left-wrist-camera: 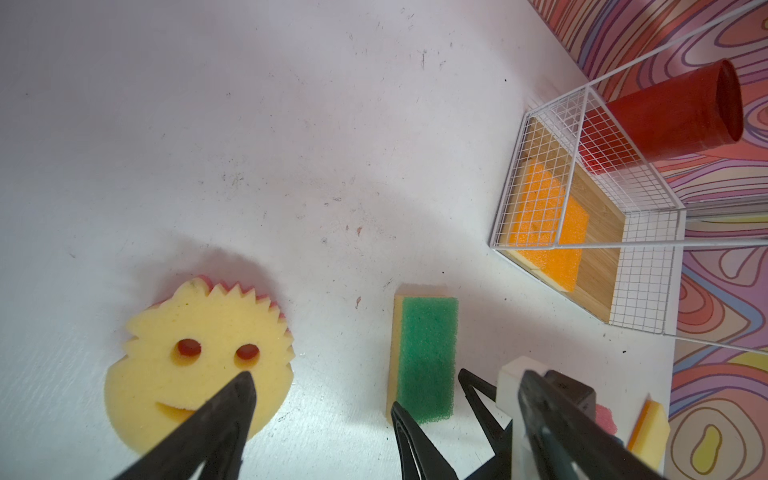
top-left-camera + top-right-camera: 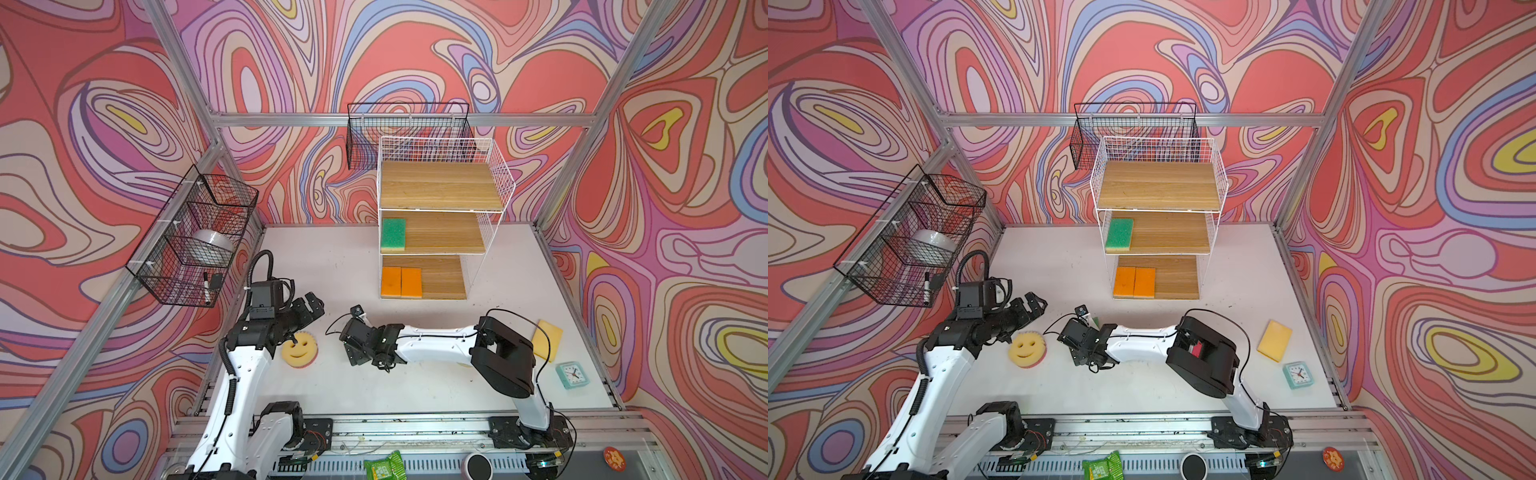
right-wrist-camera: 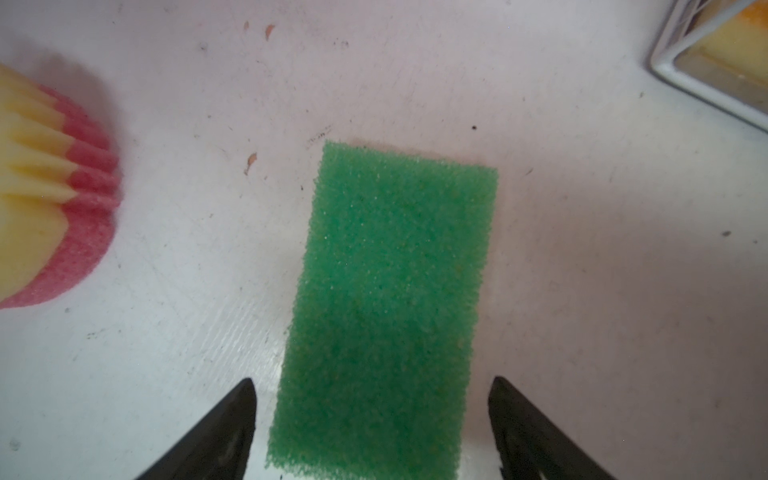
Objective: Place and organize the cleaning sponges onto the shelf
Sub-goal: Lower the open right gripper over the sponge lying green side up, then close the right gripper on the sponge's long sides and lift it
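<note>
Partly beyond the right wrist view's edge: green sponge (image 3: 386,299), smiley sponge (image 3: 37,199).

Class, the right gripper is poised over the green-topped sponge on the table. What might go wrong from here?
1. The right gripper holds its open fingers astride the green-topped rectangular foam sponge, slightly askew; closing may twist the soft foam so it slips.
2. The open left gripper hangs close by, near the round yellow smiley-face sponge; the arms might collide during the lift.

Green sponge (image 3: 386,307) coarse, porous; shelf boards (image 2: 440,187) woodgrain, seemingly matt.
</note>
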Available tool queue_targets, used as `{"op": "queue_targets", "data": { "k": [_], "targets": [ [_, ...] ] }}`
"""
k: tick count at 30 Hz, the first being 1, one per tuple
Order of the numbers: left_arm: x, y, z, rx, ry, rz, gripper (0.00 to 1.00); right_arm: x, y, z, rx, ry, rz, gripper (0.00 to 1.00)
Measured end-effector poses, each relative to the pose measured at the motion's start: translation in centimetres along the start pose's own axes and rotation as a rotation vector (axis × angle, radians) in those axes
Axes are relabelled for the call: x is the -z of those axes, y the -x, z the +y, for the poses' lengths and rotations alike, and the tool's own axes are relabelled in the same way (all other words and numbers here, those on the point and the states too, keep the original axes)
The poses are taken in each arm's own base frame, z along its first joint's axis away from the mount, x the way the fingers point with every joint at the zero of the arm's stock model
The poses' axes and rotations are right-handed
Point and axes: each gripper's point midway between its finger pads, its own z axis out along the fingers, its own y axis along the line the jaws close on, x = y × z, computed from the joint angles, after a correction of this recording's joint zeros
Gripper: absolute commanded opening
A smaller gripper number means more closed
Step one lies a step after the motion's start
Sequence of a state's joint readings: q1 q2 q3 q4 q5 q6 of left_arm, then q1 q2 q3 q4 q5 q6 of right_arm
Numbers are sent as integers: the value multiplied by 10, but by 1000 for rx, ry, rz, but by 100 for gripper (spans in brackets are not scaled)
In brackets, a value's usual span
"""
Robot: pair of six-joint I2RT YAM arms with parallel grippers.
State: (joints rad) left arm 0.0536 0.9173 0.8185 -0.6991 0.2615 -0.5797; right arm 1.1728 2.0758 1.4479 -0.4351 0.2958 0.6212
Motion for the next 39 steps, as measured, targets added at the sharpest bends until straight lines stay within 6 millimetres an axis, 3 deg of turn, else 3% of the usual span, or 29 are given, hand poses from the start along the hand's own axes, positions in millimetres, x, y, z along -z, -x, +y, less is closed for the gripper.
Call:
{"op": "queue_targets", "data": {
  "k": [23, 39],
  "targets": [
    [-2, -1, 0, 2, -2, 11, 100, 3, -11, 9, -17, 0, 7, 89],
    [-1, 0, 1, 6, 0, 8, 100, -6, -25, -1, -6, -66, 30, 85]
  ]
}}
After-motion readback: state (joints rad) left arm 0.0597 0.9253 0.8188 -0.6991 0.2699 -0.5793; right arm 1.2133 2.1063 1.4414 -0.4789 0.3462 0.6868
